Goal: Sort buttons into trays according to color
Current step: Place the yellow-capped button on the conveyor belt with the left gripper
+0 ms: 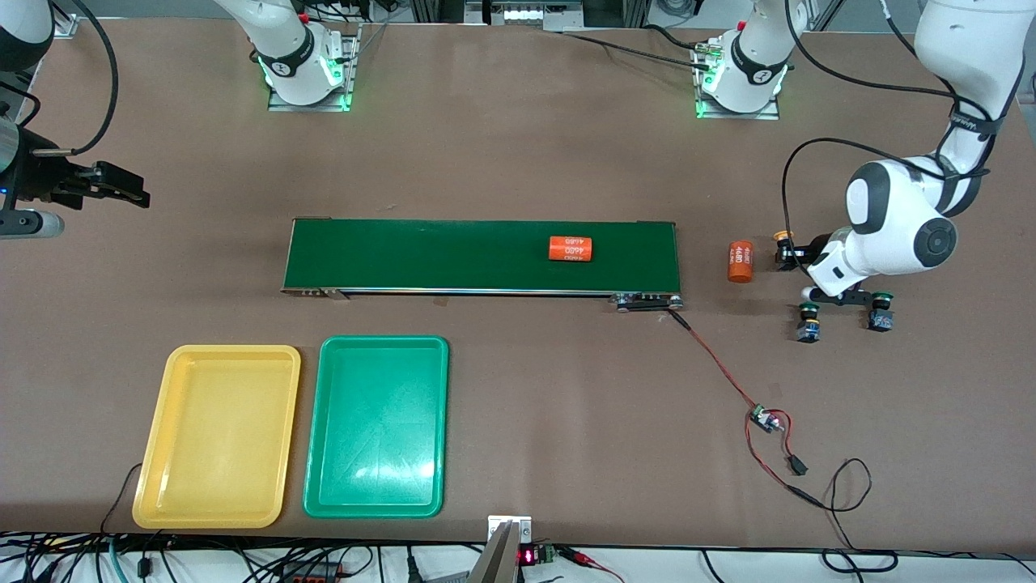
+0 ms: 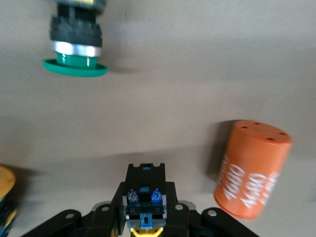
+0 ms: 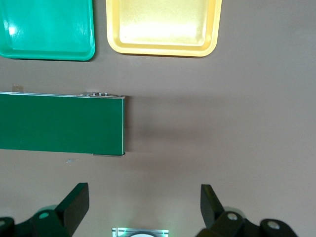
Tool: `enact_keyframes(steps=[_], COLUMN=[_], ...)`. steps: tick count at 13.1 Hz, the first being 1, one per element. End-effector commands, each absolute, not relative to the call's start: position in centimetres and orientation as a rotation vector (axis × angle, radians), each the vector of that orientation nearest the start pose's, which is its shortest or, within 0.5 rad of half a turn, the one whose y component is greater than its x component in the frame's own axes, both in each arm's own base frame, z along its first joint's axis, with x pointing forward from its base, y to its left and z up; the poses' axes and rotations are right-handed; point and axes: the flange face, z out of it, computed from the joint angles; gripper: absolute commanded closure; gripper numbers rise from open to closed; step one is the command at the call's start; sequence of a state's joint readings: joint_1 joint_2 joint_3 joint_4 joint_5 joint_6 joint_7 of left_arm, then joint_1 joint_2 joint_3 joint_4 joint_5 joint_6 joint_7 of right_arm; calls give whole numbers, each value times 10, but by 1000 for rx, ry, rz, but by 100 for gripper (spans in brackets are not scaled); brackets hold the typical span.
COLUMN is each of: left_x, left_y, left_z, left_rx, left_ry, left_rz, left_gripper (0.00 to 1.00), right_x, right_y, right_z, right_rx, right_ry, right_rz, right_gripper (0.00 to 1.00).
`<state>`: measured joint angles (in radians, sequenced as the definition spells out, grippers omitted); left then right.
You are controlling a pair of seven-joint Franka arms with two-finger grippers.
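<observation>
My left gripper is low at the table, at the left arm's end, shut on a yellow-capped button with a dark body and blue terminals. Two green-capped buttons sit nearer the front camera; one green button shows in the left wrist view. Another yellow cap peeks in at that view's edge. The yellow tray and the green tray lie side by side, empty. My right gripper waits open, high over the right arm's end.
A long dark-green conveyor belt crosses the table's middle with an orange cylinder on it. A second orange cylinder stands beside the held button. A red and black wire with a small board trails from the belt.
</observation>
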<state>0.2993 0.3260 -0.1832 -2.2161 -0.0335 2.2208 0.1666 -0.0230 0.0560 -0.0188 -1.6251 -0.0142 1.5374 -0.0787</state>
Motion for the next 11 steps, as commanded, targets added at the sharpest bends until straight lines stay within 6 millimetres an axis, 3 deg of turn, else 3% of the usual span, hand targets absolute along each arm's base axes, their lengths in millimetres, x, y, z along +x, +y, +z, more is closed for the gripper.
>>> enact_keyframes(steps=[1,3,5,9,11], left_x=[520,531,530,511,508], left_y=[21,-8,-62,-183,-225], left_z=[271,298,304,316,316], left_rx=[-3190,-3183,-3186,-3186,-3195], left_ry=[175,258,363,228,156], left_rz=[401,395,397,369,360], left_gripper=[100,100,100,100,100], right_x=[562,562,562,562,562], right_y=[-23,-23,-22,-23,-23], right_z=[567,567,567,567,567], right_rx=[-3130,-3131,-3131,-3131,-3131], right_ry=[-39,-41,-43,-41,-41], right_rz=[219,212,214,212,212], right_gripper=[0,0,0,0,0])
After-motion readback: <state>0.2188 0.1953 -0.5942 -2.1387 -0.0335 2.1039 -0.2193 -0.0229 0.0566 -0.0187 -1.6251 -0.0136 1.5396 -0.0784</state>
